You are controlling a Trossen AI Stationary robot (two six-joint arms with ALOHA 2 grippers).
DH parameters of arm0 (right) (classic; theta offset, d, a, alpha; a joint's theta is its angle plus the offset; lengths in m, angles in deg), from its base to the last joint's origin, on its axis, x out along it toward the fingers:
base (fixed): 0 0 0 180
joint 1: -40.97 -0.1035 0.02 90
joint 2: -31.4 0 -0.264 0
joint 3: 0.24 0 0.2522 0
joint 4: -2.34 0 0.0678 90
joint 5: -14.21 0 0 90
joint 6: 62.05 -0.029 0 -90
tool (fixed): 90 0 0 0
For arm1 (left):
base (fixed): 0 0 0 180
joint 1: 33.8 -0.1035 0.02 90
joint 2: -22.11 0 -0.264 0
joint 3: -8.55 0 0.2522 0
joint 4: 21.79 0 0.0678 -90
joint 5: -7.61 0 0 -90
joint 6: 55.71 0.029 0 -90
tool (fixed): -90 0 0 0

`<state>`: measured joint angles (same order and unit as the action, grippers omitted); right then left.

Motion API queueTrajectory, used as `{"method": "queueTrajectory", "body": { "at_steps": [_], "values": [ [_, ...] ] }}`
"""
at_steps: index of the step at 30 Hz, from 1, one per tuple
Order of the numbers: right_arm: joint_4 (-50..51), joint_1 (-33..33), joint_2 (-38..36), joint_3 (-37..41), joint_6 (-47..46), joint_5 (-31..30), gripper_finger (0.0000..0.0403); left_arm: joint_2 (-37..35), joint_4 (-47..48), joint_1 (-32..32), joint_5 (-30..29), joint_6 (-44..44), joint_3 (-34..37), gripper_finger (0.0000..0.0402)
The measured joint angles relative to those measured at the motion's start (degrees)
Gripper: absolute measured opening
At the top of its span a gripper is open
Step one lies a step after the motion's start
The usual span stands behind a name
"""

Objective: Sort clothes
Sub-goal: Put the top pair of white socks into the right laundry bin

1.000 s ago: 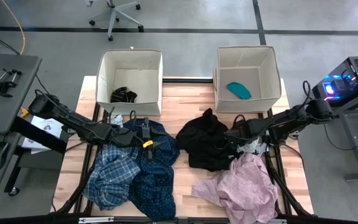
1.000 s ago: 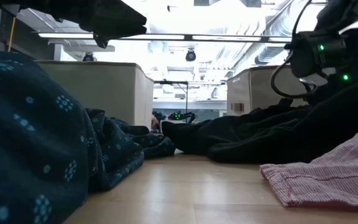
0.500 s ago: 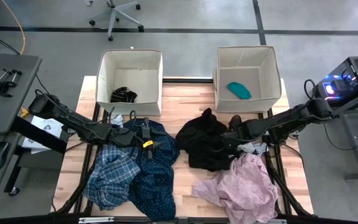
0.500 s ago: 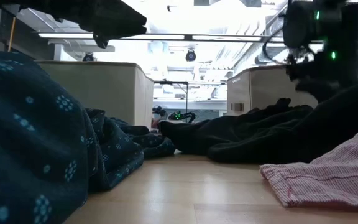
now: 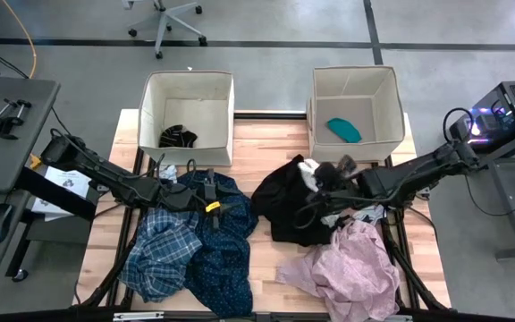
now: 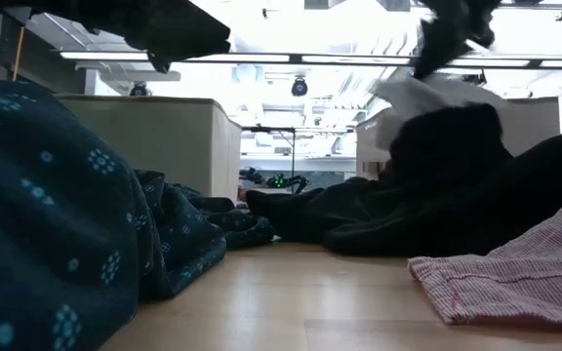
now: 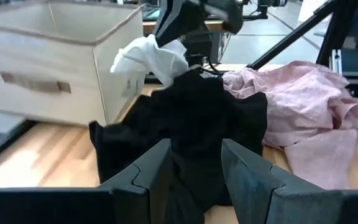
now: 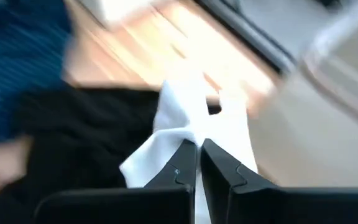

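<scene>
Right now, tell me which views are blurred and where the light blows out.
Right wrist view: motion-smeared all over, only the right gripper shut on the white sock reads. Low view: the raised sock and black garment are smeared; ceiling lights glare white. High and left wrist views: mostly sharp.

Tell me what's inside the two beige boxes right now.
The left box holds one dark striped sock. The right box holds one teal sock. The rest of each floor looks bare, though the near walls hide a strip of it.
</scene>
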<state>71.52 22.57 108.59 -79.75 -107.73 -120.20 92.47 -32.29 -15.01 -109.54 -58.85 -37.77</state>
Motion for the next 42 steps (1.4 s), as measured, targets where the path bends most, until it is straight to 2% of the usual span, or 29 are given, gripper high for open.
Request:
{"method": "queueTrajectory", "body": {
  "at_steps": [4, 9, 14, 20, 25, 30, 34, 38, 42],
  "values": [
    [-16.61, 0.01, 0.00, 1.14, 16.11, 0.73, 0.0001, 0.00, -0.83, 0.00, 1.98, 6.37, 0.00, 0.0131],
    [-35.88, 0.48, 0.00, 6.07, 31.21, 6.41, 0.0001, 0.02, -2.91, 0.04, 4.22, 13.45, 0.00, 0.0131],
    [-52.51, 2.25, 0.00, 12.82, 37.48, 16.09, 0.0001, -1.42, -2.09, 1.38, 3.93, 22.75, -0.66, 0.0132],
    [-73.67, 3.82, 1.18, 21.62, 41.85, 30.80, 0.0001, -10.34, 0.78, 8.09, 2.35, 33.59, -0.83, 0.0132],
    [-87.82, 4.60, 7.11, 22.98, 45.72, 35.32, 0.0000, -17.44, 0.35, 12.55, -2.19, 35.09, -0.87, 0.0132],
    [-88.07, 6.15, 15.37, 15.61, 49.10, 38.90, 0.0000, -18.35, 1.98, 12.83, -2.15, 33.50, -0.90, 0.0132],
    [-78.50, 7.54, 20.23, 8.22, 49.61, 38.90, 0.0000, -16.19, 4.87, 12.79, -2.16, 30.38, -0.87, 0.0132],
    [-67.37, 7.97, 23.64, 2.59, 49.19, 36.49, 0.0000, -13.35, 7.56, 12.79, -2.18, 25.49, -0.85, 0.0132],
    [-61.53, 7.77, 25.62, 0.24, 48.64, 32.35, 0.0000, -9.10, 8.81, 12.58, -3.84, 22.11, -0.85, 0.0132]
  ]
}}
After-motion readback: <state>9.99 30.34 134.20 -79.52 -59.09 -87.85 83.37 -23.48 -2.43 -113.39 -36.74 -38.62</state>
